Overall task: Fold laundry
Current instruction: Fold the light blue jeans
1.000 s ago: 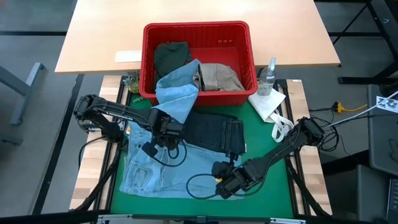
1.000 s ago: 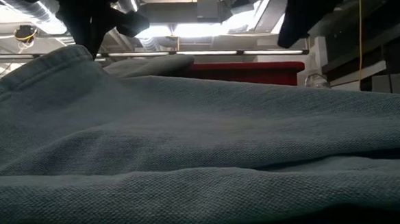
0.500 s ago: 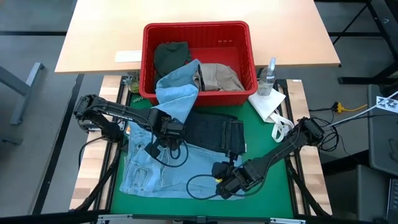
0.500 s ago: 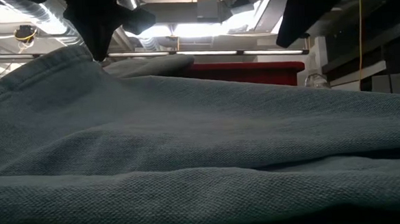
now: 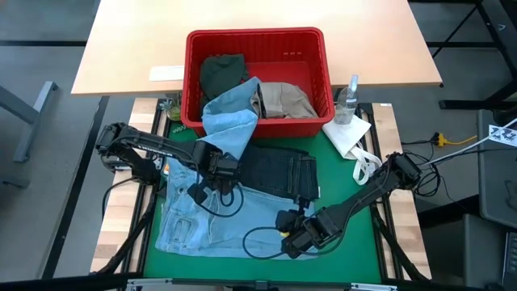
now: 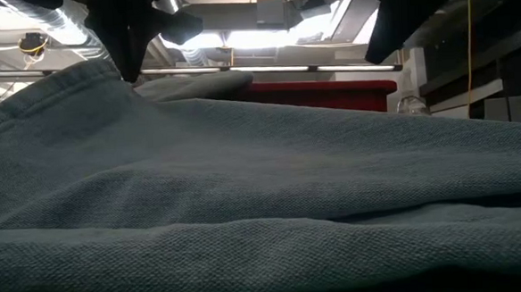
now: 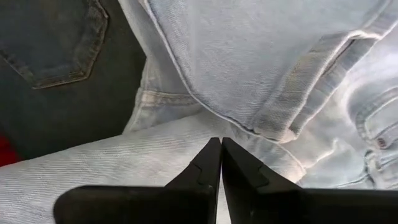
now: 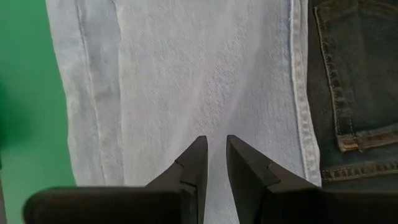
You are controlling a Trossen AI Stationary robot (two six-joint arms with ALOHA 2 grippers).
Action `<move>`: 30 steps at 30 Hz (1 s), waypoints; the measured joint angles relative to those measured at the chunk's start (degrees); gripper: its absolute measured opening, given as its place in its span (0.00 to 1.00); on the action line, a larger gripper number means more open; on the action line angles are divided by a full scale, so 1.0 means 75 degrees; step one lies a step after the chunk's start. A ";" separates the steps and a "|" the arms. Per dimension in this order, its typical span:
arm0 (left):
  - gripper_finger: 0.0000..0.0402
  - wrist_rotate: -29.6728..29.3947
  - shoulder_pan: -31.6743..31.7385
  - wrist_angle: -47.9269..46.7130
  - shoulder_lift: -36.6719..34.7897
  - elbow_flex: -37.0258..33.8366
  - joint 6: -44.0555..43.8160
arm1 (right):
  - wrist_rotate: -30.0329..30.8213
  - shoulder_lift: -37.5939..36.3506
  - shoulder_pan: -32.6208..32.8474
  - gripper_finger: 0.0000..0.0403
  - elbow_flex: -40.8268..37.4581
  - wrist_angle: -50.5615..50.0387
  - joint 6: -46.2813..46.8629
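Denim, the light blue jeans [image 5: 212, 212], lies flat on the green mat [image 5: 365, 234], long axis across the table, beside folded navy jeans [image 5: 279, 171]. Left gripper [image 7: 221, 144] is closed, empty; right gripper [image 8: 212, 142] hovers slightly parted

I see light blue denim [image 5: 212, 214] spread flat in front of the red basket [image 5: 319, 48], one leg draped over its rim; dark navy jeans [image 5: 279, 171] folded atop; olive piece [image 5: 220, 73] and khaki piece [image 5: 284, 99] inside.
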 joint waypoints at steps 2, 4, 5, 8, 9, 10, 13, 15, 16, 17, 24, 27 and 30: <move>0.02 0.0042 -0.0014 -0.0070 0.0000 0.0000 -0.0211 | 0.0000 0.0000 0.0000 0.15 0.0000 -0.0182 0.0003; 0.02 0.0046 -0.0017 -0.0309 0.0000 0.0000 -0.0457 | 0.0000 0.0000 0.0000 0.15 0.0000 -0.0419 0.0005; 0.02 0.0043 -0.0017 -0.0456 0.0000 0.0000 -0.0608 | -0.0002 0.0000 0.0000 0.15 0.0000 -0.0564 0.0005; 0.02 0.0050 -0.0017 -0.0727 0.0000 -0.0003 -0.1217 | -0.0077 0.0000 0.0000 0.15 0.0000 -0.1105 -0.0030; 0.02 0.0110 -0.0018 -0.0742 0.0000 -0.0003 -0.1462 | -0.0198 0.0000 0.0000 0.15 0.0000 -0.1324 -0.0080; 0.02 0.0248 -0.0029 -0.0748 0.0000 -0.0003 -0.1710 | -0.0332 0.0000 0.0000 0.15 0.0000 -0.1552 -0.0194; 0.02 0.0676 -0.0107 -0.0747 0.0000 -0.0003 -0.2603 | -0.0656 0.0000 0.0000 0.15 0.0000 -0.2108 -0.0615; 0.02 0.0866 -0.0200 -0.0747 0.0000 -0.0003 -0.3308 | -0.0806 0.0000 0.0000 0.15 0.0000 -0.2352 -0.1096; 0.02 0.0916 -0.0268 -0.0748 0.0000 -0.0003 -0.3671 | -0.0859 0.0000 0.0000 0.15 0.0000 -0.2441 -0.1402; 0.02 0.0968 -0.0335 -0.0747 0.0000 -0.0003 -0.4027 | -0.0919 0.0000 0.0000 0.15 0.0000 -0.2536 -0.1717; 0.02 0.1431 -0.1255 -0.0542 0.0000 -0.0003 -0.6541 | -0.1134 0.0000 0.0003 0.15 0.0000 -0.3203 -0.3742; 0.02 0.1252 -0.1836 -0.0017 0.0000 -0.0003 -0.7663 | -0.1067 0.0000 0.0000 0.15 0.0000 -0.3636 -0.4327; 0.02 0.0703 -0.2468 0.0657 0.0000 -0.0003 -0.8792 | -0.0710 -0.0003 0.0003 0.15 0.0000 -0.4002 -0.4695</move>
